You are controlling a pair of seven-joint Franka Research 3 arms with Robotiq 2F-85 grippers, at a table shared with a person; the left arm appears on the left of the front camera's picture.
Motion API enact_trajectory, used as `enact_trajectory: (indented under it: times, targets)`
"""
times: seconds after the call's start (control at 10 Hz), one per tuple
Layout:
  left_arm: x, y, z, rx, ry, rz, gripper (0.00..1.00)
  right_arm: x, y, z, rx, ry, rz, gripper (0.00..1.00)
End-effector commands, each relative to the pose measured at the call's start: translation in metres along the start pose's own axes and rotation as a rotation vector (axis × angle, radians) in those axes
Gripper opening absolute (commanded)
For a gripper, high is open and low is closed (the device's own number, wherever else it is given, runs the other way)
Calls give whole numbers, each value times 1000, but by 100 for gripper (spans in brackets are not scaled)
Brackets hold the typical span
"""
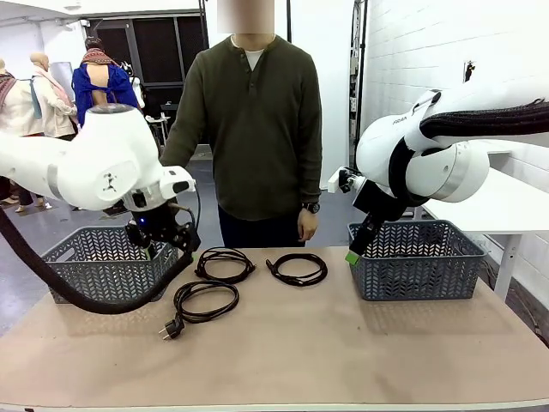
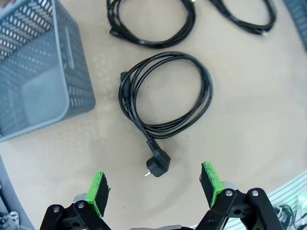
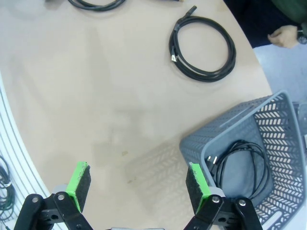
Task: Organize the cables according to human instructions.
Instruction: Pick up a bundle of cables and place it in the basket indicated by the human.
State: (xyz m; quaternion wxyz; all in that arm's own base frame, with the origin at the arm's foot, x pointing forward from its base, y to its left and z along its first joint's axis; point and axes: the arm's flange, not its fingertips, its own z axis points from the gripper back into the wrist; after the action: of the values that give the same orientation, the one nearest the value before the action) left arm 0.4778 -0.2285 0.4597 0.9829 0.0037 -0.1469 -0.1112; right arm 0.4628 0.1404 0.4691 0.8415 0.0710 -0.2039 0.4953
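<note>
Green pads (image 2: 98, 191) of my left jaws sit closest to the lens, spread to full width and empty. Directly ahead of them lies the moulded black plug (image 2: 158, 164) of a thin black coiled power cord (image 2: 208, 91), flat on the tan surface (image 1: 343, 343). A second black coil (image 1: 225, 263) and a third black coil (image 1: 298, 269) lie farther back, apart from one another, between the left grey mesh basket (image 1: 86, 257) and the right grey mesh basket (image 1: 412, 283).

Judgement: the coils are laid out singly so that each can be taken without dragging a neighbour, and the baskets at either end serve as sorting bins. A fourth black coil (image 3: 241, 143) already rests inside the right basket.

My right jaws hang at that basket's corner, likewise wide open and gripping nothing. The person in the dark olive shirt (image 1: 253, 129) stands at the far edge with arms lowered. No pointing gesture is visible, so I judge only my right jaws to be parked open pending an instruction.
</note>
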Motion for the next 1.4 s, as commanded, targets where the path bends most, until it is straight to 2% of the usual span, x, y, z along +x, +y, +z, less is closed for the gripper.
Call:
enact_trajectory:
  times: [0.0, 0.2, 0.4, 0.5, 1.2, 1.3]
  targets:
    - [5, -6, -18, 47, 28, 77, 100, 0, 1, 0, 0, 2, -3, 100]
    - [1, -1, -41, -37, 69, 109, 100, 0, 1, 0, 0, 2, -3, 100]
    - [0, 6, -44, -86, 99, 91, 100, 0, 1, 0, 0, 2, -3, 100]
    - [-4, -1, -47, -15, 86, 102, 100, 0, 1, 0, 0, 2, -3, 100]
    - [-4, -1, -49, -37, 96, 99, 100, 0, 1, 0, 0, 2, -3, 100]
    - [-3, 3, -56, -32, 102, 136, 100, 0, 1, 0, 0, 2, -3, 100]
